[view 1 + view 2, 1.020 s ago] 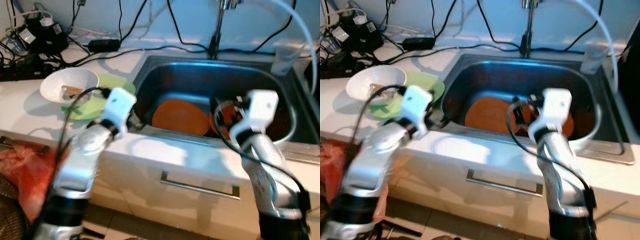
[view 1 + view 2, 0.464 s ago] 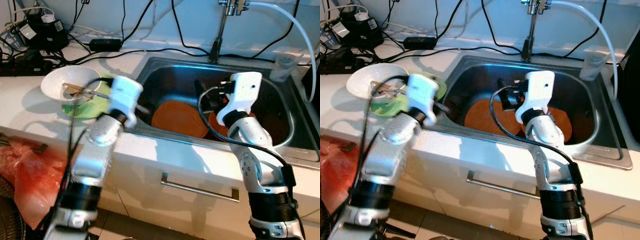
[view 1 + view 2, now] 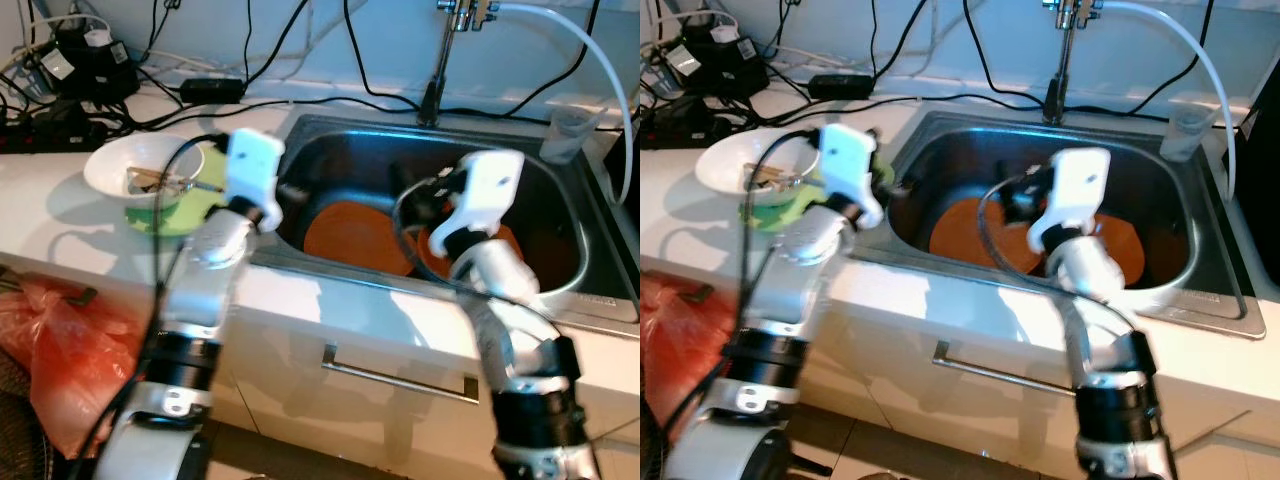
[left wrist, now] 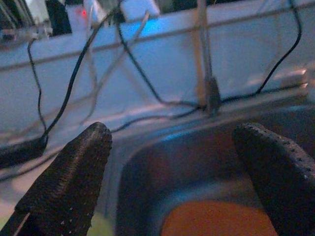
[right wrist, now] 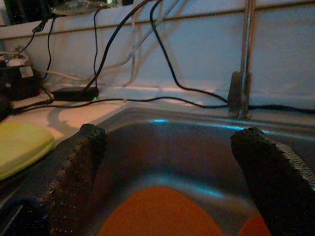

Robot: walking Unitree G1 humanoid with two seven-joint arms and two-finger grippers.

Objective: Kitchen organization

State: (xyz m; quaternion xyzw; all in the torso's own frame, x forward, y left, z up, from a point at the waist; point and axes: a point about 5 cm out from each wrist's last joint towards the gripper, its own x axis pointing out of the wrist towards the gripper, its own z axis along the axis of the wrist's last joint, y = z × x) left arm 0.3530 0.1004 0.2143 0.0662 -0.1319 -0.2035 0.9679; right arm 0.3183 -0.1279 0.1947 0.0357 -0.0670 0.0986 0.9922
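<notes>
two orange plates in sink

White counter, bowl, cables.

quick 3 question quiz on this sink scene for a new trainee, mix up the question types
1. True or false: the orange plates lie on the counter beside the sink.
2. Multiple choice: the white bowl sits
A. inside the sink
B. on the counter to the robot's left of the sink, next to a green plate
C. on the floor
3. Fill in: the fingers of the left gripper and of the right gripper stand ____, with nothing between them.

Key
1. False: they lie in the bottom of the sink.
2. B
3. open
</notes>
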